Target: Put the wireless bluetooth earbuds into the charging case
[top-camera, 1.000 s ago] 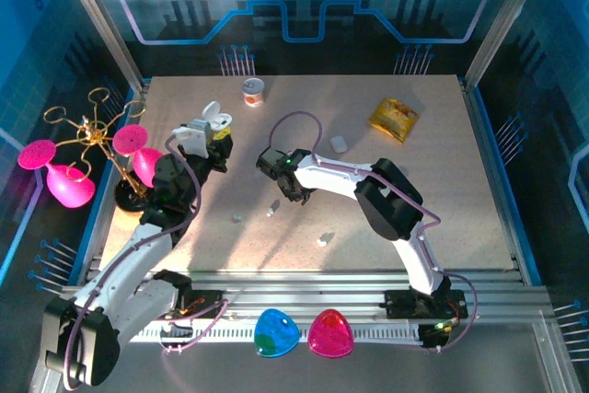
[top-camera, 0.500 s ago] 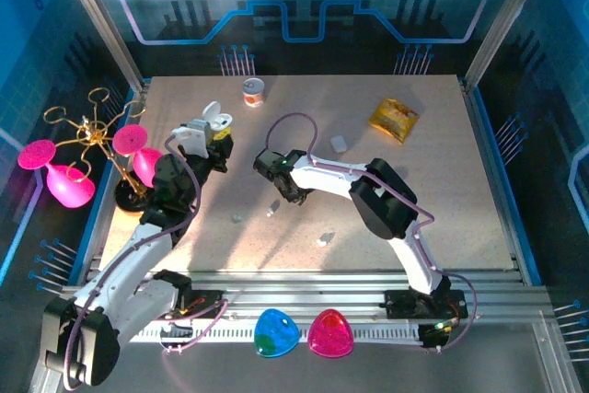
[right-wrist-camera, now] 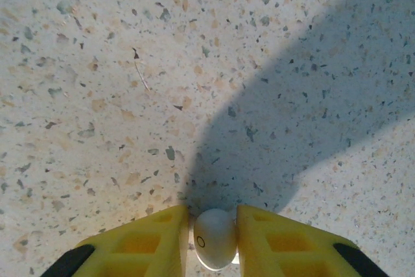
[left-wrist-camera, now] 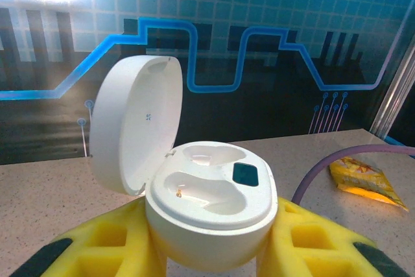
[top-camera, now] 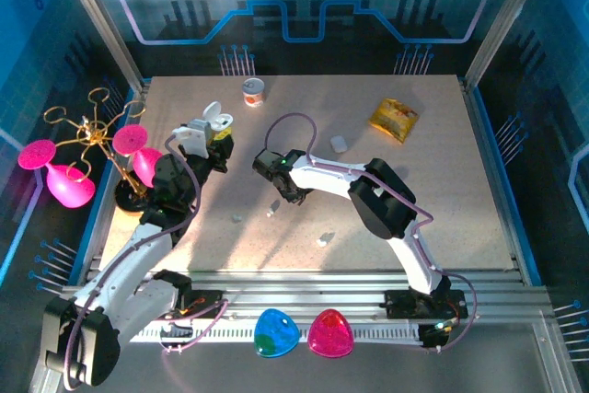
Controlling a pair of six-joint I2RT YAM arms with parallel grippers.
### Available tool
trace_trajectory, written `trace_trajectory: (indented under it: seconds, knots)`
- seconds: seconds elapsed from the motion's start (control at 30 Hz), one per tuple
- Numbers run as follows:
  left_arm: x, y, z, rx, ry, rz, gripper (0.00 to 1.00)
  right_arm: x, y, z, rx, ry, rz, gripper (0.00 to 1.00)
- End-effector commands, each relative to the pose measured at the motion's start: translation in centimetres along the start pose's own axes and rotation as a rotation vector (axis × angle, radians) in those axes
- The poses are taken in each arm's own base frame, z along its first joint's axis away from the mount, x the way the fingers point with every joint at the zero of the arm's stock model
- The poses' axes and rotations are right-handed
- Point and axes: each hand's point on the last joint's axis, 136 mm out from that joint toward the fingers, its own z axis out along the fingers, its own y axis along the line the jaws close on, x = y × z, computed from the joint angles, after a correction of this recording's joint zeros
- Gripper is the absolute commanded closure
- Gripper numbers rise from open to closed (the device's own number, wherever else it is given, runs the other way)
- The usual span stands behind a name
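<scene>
Above the speckled tabletop (right-wrist-camera: 130, 63), the right gripper (right-wrist-camera: 213, 222) — clamped on a tiny white plastic earbud (right-wrist-camera: 214, 241) — has edged leftward toward the open round white charging case (left-wrist-camera: 209, 192) pinched in the left gripper (left-wrist-camera: 211, 251), but is still well apart from it.

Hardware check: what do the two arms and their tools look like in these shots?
The left arm and right arm both have white links, black joint housings and a lilac cable looped alongside. The left tool and right tool have yellow fingers with moulded recesses and black patches at the outer edges.
</scene>
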Motion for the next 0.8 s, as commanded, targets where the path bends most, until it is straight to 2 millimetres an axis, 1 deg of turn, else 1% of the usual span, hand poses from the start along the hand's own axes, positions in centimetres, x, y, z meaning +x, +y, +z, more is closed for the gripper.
trace_trajectory:
  seconds: [0.0, 0.13, 0.2, 0.23, 0.3, 0.43, 0.6, 0.73, 0.77]
  knots:
    - [-2.1, -0.2, -0.1, 0.014, -0.054, -0.006, 0.74, 1.1, -0.5, 1.2, 0.037, 0.057, -0.03, 0.77]
    - [-2.1, -0.3, -0.1, 0.019, -0.056, -0.006, 0.74, 1.0, -0.5, 1.2, 0.024, 0.057, -0.032, 0.78]
    - [-2.2, -0.3, -0.1, 0.023, -0.057, -0.007, 0.74, 0.9, -0.5, 1.2, 0.019, 0.057, -0.032, 0.81]
    - [-2.2, -0.4, -0.1, 0.025, -0.058, -0.008, 0.74, 0.8, -0.6, 1.1, 0.016, 0.055, -0.029, 0.84]
    - [-2.2, -0.4, -0.1, 0.027, -0.057, -0.009, 0.74, 0.9, -0.6, 0.9, 0.012, 0.061, -0.033, 0.85]
    - [-2.2, -0.6, -0.2, 0.034, -0.052, -0.008, 0.74, 0.2, -1.2, -1.1, -0.017, 0.017, -0.011, 0.86]
    - [-1.8, -1.1, 0.1, 0.068, -0.035, -0.009, 0.74, -0.7, -2.0, -3.5, -0.156, -0.064, 0.094, 0.85]
    - [-1.2, -2.1, 0.4, 0.126, -0.009, -0.007, 0.74, -0.8, -3.3, -4.9, -0.281, -0.113, 0.21, 0.85]
    - [-1.0, -2.4, 0.5, 0.142, -0.002, -0.011, 0.74, -0.7, -3.9, -5.2, -0.318, -0.121, 0.253, 0.85]
